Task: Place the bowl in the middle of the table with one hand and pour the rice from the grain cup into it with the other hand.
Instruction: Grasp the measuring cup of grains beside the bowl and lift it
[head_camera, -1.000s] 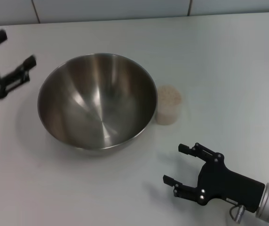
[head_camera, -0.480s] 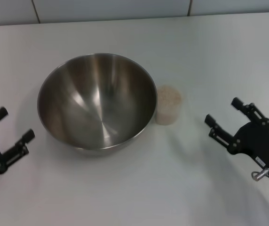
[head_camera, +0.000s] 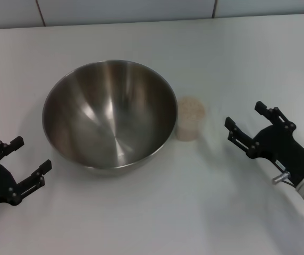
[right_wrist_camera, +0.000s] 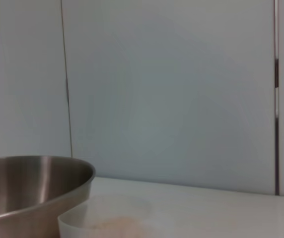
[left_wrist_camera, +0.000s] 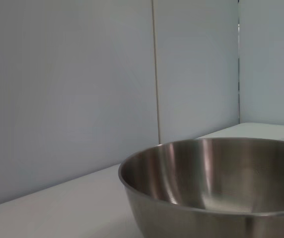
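The bowl (head_camera: 109,114) sits mid-bench (head_camera: 141,223), empty, with the cup (head_camera: 190,118) of rice (head_camera: 191,109) touching or just beside its right rim; my right gripper (head_camera: 250,126) waits to the right of the cup with its jaws spread wide, and my left gripper (head_camera: 22,162) is near-left of the bowl, also spread wide and holding nothing. I judge the cup light and thin-walled, so it may buckle or slip if squeezed hard. I would take it around mid-wall from the right, clear of the stiff, slick steel bowl.
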